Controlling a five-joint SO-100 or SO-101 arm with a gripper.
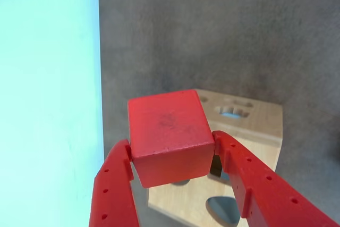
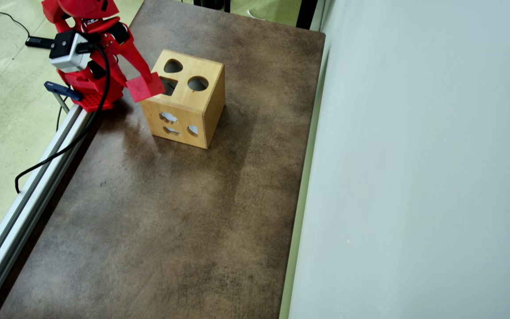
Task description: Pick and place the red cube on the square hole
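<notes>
My red gripper (image 1: 171,155) is shut on the red cube (image 1: 169,134), one finger on each side of it. In the overhead view the gripper (image 2: 145,85) holds the cube (image 2: 145,88) in the air over the left edge of the wooden shape-sorter box (image 2: 193,106). The square hole (image 2: 169,86) in the box top lies just right of the cube and is partly covered by it. The box (image 1: 255,147) shows below and behind the cube in the wrist view.
The box top also has a teardrop hole (image 2: 173,66) and a round hole (image 2: 198,83). The brown table (image 2: 171,212) has a metal rail (image 2: 25,208) on its left and a pale wall (image 2: 414,177) on its right. The arm base (image 2: 91,95) stands at the table's left edge.
</notes>
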